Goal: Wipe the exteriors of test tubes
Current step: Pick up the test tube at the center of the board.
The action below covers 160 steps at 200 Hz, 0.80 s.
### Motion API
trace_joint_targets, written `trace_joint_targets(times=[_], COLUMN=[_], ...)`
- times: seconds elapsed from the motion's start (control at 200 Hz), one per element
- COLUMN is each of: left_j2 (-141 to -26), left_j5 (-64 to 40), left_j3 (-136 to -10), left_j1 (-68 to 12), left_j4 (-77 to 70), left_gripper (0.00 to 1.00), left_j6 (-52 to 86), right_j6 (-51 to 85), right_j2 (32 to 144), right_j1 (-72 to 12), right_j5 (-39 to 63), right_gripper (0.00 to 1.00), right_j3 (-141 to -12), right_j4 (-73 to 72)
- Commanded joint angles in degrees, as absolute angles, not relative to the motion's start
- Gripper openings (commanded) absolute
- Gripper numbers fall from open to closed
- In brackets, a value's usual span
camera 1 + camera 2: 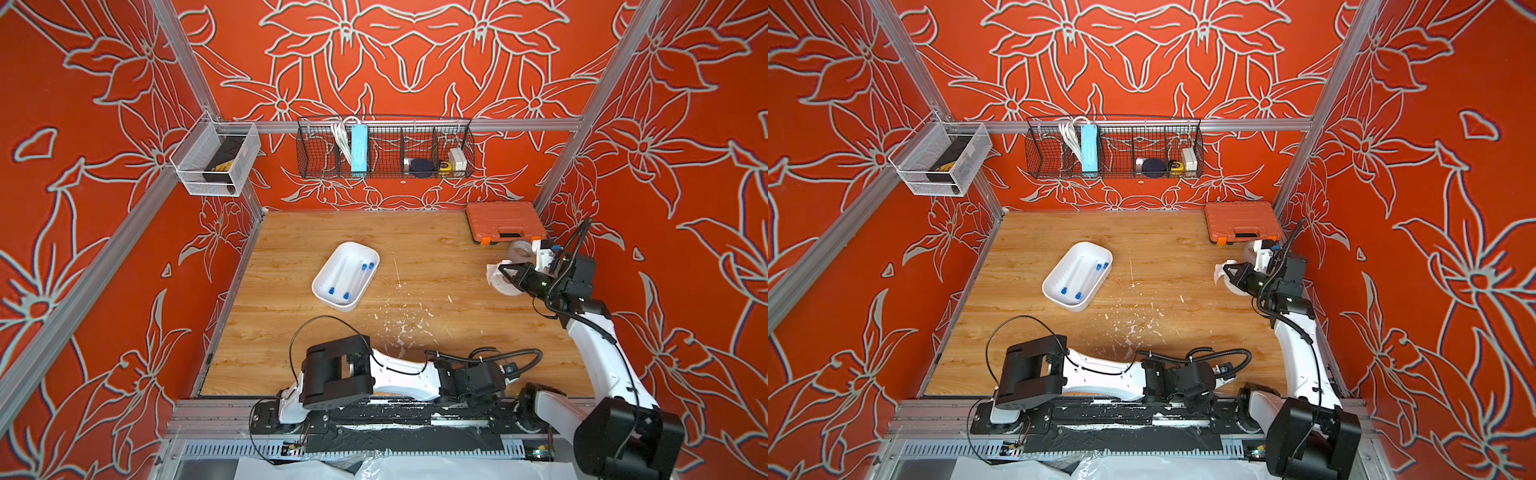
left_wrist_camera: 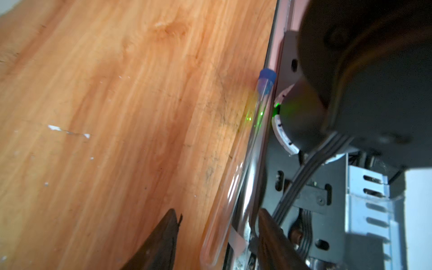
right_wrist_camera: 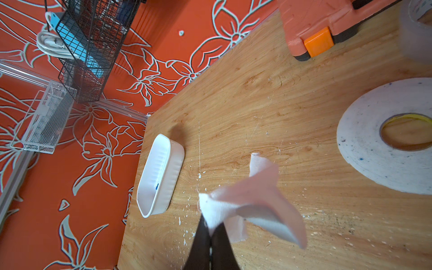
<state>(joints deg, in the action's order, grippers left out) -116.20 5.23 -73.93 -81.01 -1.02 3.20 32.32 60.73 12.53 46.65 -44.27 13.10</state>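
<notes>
Clear plastic test tube (image 2: pixel 240 168) laid along near edge of surface (image 2: pixel 93 117), straddled by spread left jaws, not yet gripped; blue cap (image 2: pixel 267 76) pointed away. White tissue (image 3: pixel 252 203) pinched in right jaws, well apart at right. Left arm judged nearer.

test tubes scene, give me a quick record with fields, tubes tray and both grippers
test tubes: four blue caps show, lying in the white tray
loose tube: lies flat along the edge of the table, outside the tray
left gripper: open, straddling the loose tube
right gripper: shut on the white tissue
</notes>
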Motion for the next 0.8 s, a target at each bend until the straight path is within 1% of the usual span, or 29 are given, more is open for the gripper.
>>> trace_joint_targets(times=[0.0, 0.255, 0.485, 0.601, 0.706, 0.796], left_j2=[-117.68, -120.82, -123.04, -123.31, -123.20, -123.48], left_j5=[3.70, 4.98, 6.77, 7.25, 7.39, 5.85], left_j3=[-75.62, -78.45, -79.19, -79.01, -78.60, -78.49], left_j1=[-81.08, -81.12, -80.86, -80.44, -79.61, -78.50], left_j4=[-1.49, 0.03, 0.53, 0.20, -0.11, -0.18], left_gripper=[0.53, 0.52, 0.44, 0.39, 0.28, 0.26], left_j6=[1.41, 1.49, 2.36, 3.30, 5.33, 7.34], right_j6=[32.18, 32.08, 32.16, 32.16, 32.26, 32.18], right_j2=[60.82, 61.02, 61.00, 60.91, 60.77, 60.73], right_j1=[13.01, 13.01, 13.01, 13.05, 13.01, 13.00], right_j5=[48.02, 47.99, 47.82, 47.79, 47.76, 47.73], right_gripper=[0.00, 0.00, 0.00, 0.00, 0.00, 0.00], right_j3=[-45.35, -45.64, -45.90, -45.98, -45.97, -45.90], right_j4=[12.75, 12.96, 13.08, 13.09, 13.06, 13.00])
